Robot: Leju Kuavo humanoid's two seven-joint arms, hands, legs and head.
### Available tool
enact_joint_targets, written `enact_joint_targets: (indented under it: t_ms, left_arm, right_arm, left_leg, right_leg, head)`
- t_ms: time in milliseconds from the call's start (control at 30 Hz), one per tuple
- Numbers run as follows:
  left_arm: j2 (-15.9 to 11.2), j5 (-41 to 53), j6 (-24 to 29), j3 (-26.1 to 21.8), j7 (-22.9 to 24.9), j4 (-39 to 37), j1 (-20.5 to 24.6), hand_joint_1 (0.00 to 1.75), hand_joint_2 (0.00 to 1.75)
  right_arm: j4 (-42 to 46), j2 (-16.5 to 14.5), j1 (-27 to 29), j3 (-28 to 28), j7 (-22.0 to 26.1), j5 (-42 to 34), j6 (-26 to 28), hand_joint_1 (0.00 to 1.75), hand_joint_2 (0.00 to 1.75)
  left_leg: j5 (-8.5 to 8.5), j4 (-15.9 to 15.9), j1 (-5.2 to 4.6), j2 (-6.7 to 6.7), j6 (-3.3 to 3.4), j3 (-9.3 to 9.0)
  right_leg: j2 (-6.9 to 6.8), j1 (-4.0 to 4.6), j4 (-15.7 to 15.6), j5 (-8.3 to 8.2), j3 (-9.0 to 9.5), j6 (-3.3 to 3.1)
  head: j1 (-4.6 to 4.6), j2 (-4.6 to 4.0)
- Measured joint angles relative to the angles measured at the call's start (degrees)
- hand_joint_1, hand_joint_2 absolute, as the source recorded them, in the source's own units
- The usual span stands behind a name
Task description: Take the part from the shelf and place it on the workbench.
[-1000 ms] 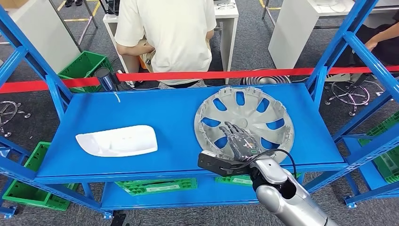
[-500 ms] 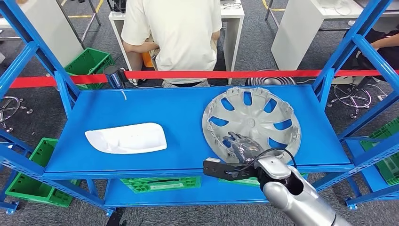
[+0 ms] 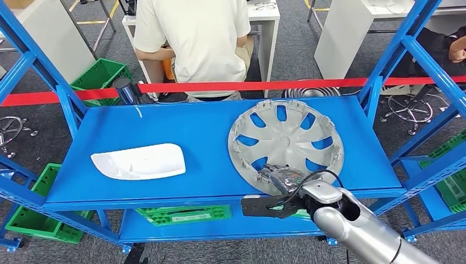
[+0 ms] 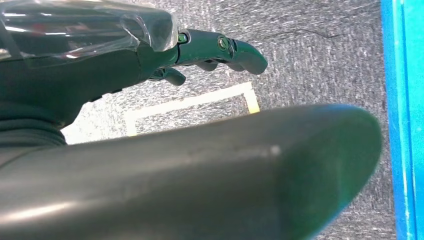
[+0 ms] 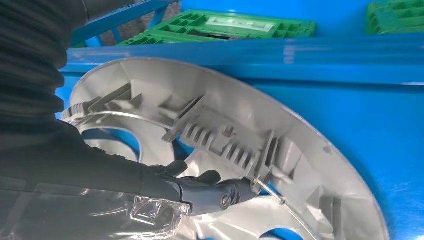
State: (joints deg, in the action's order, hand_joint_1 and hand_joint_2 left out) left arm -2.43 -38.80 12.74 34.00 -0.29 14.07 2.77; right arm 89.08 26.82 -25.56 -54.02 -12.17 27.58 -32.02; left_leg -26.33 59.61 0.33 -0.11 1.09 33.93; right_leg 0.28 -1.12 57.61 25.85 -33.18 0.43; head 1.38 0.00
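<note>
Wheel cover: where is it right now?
In the head view the wheel cover lies on the right half of the blue shelf, right of the white part, with the right robot hand at its near rim.

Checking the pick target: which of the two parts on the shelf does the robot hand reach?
The round grey wheel cover on the right; the right robot hand is on its near rim. The white tray-shaped part lies apart, untouched.

Grey carpet floor [image 3: 308, 66] with yellow tape lines [image 3: 85, 6] — a workshop bay behind a red barrier tape [image 3: 264, 86]. White tables [image 3: 264, 14] and a white cabinet [image 3: 351, 33] stand beyond, a person in a white shirt [image 3: 189, 38] seated facing away. Green plastic crates [image 3: 96, 77] sit on the floor — a chair base [image 3: 409, 110] at right.
</note>
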Motion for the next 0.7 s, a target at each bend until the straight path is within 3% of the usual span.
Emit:
enact_joint_targets:
  t_ms: [100, 167, 233, 300, 333, 367, 400, 467, 533, 633, 700]
  left_arm:
    - [-0.2, -0.2, -0.1, 0.3, -0.3, 0.1, 0.0, 0.0, 0.0]
    - [-0.3, -0.4, -0.4, 0.6, -0.6, 0.1, 0.0, 0.0, 0.0]
    - [-0.4, -0.5, -0.8, 0.9, -1.0, 0.3, 0.1, 0.0, 0.0]
    - [-0.4, -0.8, -1.0, 1.0, -1.3, 0.3, 0.0, 0.0, 0.0]
    - [-0.5, -1.0, -1.1, 1.1, -1.4, 0.3, -0.1, 0.0, 0.0]
    - [-0.5, -1.3, -1.1, 1.1, -1.6, 0.3, -0.2, 0.0, 0.0]
    - [-0.5, -1.4, -1.0, 1.2, -1.9, 0.3, -0.2, 0.0, 0.0]
    - [-0.5, -1.6, -1.0, 1.4, -2.4, 0.4, -0.1, 0.0, 0.0]
    - [-0.5, -1.6, -1.0, 1.7, -2.7, 0.4, -0.1, 0.0, 0.0]
    - [-0.6, -1.7, -0.9, 1.9, -2.8, 0.4, 0.0, 0.0, 0.0]
    - [-0.6, -1.7, -0.9, 2.0, -2.8, 0.4, 0.0, 0.0, 0.0]
  right_arm:
    - [-0.1, 0.6, -0.3, -0.5, -0.2, -0.7, 0.2, 0.0, 1.75]
    - [-0.1, 1.3, -0.4, -0.8, -0.3, -2.0, 0.6, 0.0, 1.75]
    - [-0.2, 2.4, -0.2, -1.2, -0.7, -3.3, 1.3, 0.0, 1.75]
    - [-0.3, 3.4, 0.8, -1.4, -1.2, -3.9, 2.5, 0.0, 1.75]
    - [-0.4, 3.7, 1.3, -1.4, -1.5, -4.0, 3.2, 0.0, 1.75]
    - [-0.5, 4.0, 1.7, -1.4, -1.8, -4.0, 3.9, 0.0, 1.75]
    - [-0.7, 4.2, 2.0, -1.4, -2.0, -4.0, 4.4, 0.0, 1.75]
    - [-1.0, 4.4, 2.2, -1.4, -2.2, -4.0, 5.0, 0.0, 1.75]
    - [-1.2, 4.4, 2.3, -1.3, -2.3, -4.1, 5.4, 0.0, 1.75]
    - [-1.2, 4.4, 2.3, -1.2, -2.3, -4.1, 5.7, 0.0, 1.75]
    - [-1.2, 4.3, 2.3, -1.1, -2.3, -4.1, 5.7, 0.0, 1.75]
  left_leg:
    - [0.11, -2.2, -0.51, 0.03, 0.75, -0.91]
    - [0.81, -3.2, -0.35, 0.09, 1.4, -1.47]
    - [1.43, -4.0, -0.14, 0.1, 1.91, -1.8]
    - [1.53, -4.0, -0.24, 0.01, 2.08, -1.64]
    - [1.53, -4.0, -0.29, -0.04, 2.07, -1.59]
    - [1.51, -3.9, -0.31, -0.06, 2.05, -1.56]
    - [1.46, -3.8, -0.31, -0.08, 1.98, -1.56]
    - [1.2, -3.3, -0.39, -0.09, 1.61, -1.48]
    - [0.89, -2.8, -0.63, -0.08, 1.06, -1.26]
    - [0.73, -2.5, -0.57, -0.07, 0.39, -1.01]
    - [-1.0, -0.2, -0.32, -0.07, -0.24, 0.04]
  right_leg:
    - [0.01, 0.06, -0.3, -0.32, -0.26, 0.66]
    - [-0.06, 0.01, 0.5, 0.15, -0.75, 1.01]
    - [-0.12, -0.01, 5.3, 2.51, -3.12, 0.65]
    - [-0.11, -0.02, 13.1, 5.39, -6.83, 0.34]
    - [-0.12, -0.04, 15.5, 5.98, -8.0, 0.51]
    - [-0.13, -0.07, 15.7, 5.71, -8.15, 0.91]
    - [-0.15, -0.12, 13.5, 4.6, -7.07, 1.43]
    - [-0.25, -0.19, 5.4, 1.69, -3.03, 2.12]
    - [-0.25, -0.1, 0.4, 0.12, -0.48, 1.71]
    - [-0.21, -0.02, -0.3, -0.25, -0.16, 0.67]
    - [-0.25, -0.39, -0.5, -0.43, -0.02, 0.02]
  head:
    - [0.0, 0.0]
    - [-0.05, 0.0]
    - [-0.14, 0.0]
    - [-0.16, 0.0]
    - [-0.17, 0.0]
    - [-0.17, 0.0]
    - [-0.19, 0.0]
    - [-0.2, 0.0]
    - [-0.17, 0.0]
    - [-0.17, 0.0]
    - [-0.06, 0.0]
